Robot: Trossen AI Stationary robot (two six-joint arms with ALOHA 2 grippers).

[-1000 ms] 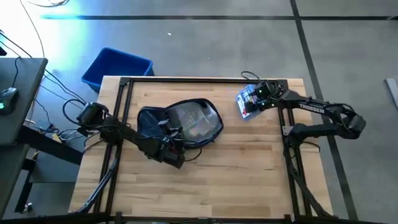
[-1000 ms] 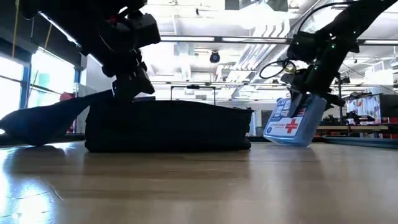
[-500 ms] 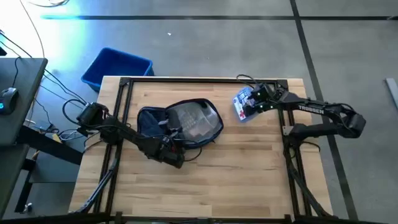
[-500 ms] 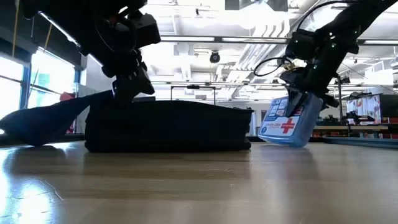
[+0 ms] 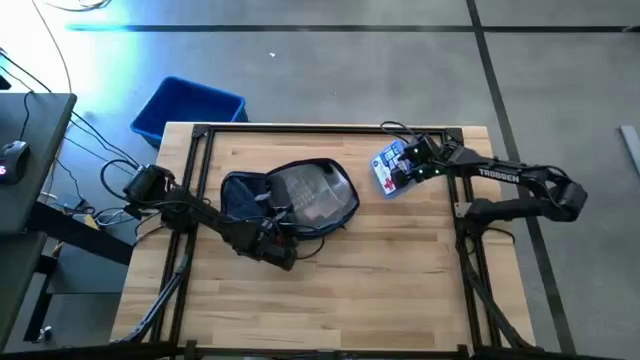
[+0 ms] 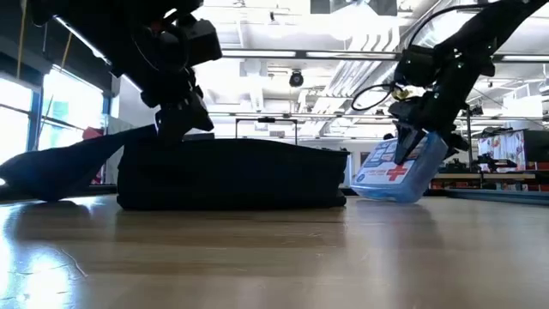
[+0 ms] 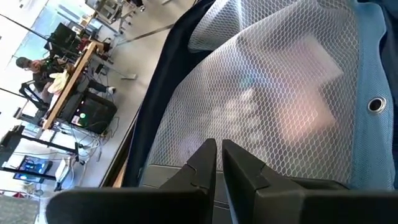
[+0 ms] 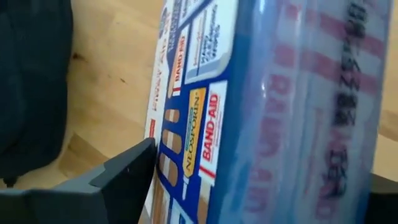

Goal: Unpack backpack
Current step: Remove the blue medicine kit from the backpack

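Grey concrete floor (image 5: 330, 70), bright windows (image 6: 60, 107)

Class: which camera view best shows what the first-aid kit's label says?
The right wrist view: the first-aid kit, clamped in the right gripper, fills it with readable print. The high view shows it small; the low view shows its red cross; the left wrist view misses it.

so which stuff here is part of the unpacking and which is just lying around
Part of the job:
- backpack, lying on the table
- first-aid kit, held by the right hand
- left hand, shut on the backpack's fabric

Just lying about:
- blue bin, on the floor beyond the table
- computer mouse, on the side desk
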